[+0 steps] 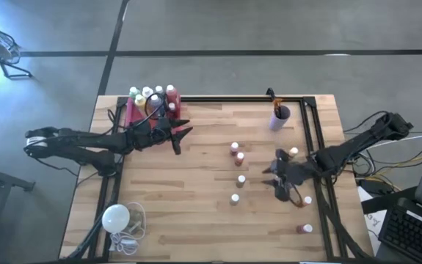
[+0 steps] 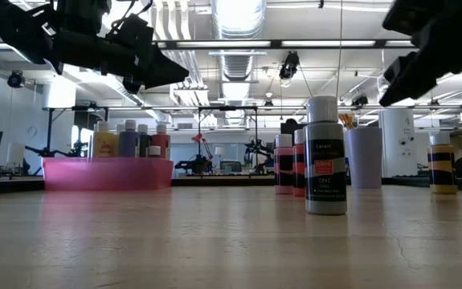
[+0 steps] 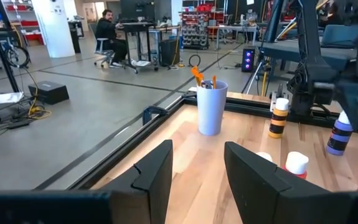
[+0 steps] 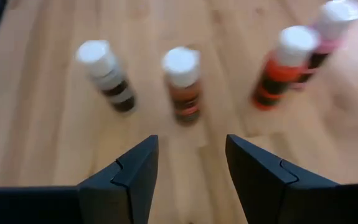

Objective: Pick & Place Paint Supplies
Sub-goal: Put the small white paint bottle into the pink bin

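High view: the left gripper (image 1: 183, 134) hovers released by the pink tray (image 1: 133, 116) of paint bottles (image 1: 152, 94) at eleven o'clock. Right wrist view: the right gripper (image 4: 188, 167), jaws apart and empty, faces loose bottles (image 4: 182, 84) on the table (image 4: 35, 149).

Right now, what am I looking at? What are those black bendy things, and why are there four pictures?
They are two robot arms at a wooden table. One camera looks down from above, one sits at table height, and one rides on each wrist. The left end effector hangs open and empty beside a pink tray of paint bottles. The right end effector is open and empty too, above loose paint bottles standing in the middle. A pale cup holding brushes stands at the back, and a white bulb with a cord lies near the front.
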Action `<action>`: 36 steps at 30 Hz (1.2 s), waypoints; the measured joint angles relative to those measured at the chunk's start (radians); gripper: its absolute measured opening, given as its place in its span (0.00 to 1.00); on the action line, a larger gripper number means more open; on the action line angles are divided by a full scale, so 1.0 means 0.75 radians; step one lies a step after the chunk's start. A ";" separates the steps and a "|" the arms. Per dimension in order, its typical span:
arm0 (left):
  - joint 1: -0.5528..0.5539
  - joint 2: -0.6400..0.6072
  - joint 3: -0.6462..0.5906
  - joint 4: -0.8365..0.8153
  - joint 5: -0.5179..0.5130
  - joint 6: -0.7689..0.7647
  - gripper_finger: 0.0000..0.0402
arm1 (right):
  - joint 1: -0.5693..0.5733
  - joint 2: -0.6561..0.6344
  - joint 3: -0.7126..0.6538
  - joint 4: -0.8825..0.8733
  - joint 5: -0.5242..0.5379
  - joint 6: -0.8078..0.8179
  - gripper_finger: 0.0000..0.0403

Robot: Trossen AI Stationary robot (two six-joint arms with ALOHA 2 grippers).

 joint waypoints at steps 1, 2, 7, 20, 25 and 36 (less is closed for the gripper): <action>0.000 0.000 0.000 0.000 0.000 -0.001 0.38 | 0.026 0.005 -0.025 0.043 0.000 0.000 0.46; 0.000 0.000 0.000 0.001 0.000 -0.006 0.38 | 0.045 0.014 -0.051 0.101 0.000 0.000 0.46; 0.000 0.001 0.000 0.000 0.000 -0.016 0.38 | 0.076 0.093 -0.142 0.372 -0.047 -0.004 0.44; 0.000 0.001 0.000 0.001 -0.001 0.001 0.38 | 0.105 0.526 0.032 0.556 -0.164 -0.007 0.37; 0.001 0.001 0.000 0.000 -0.001 0.002 0.38 | 0.129 0.701 0.140 0.557 -0.174 0.025 0.35; 0.001 0.001 0.000 -0.033 0.000 0.040 0.38 | 0.160 0.983 0.204 0.653 -0.128 0.294 0.31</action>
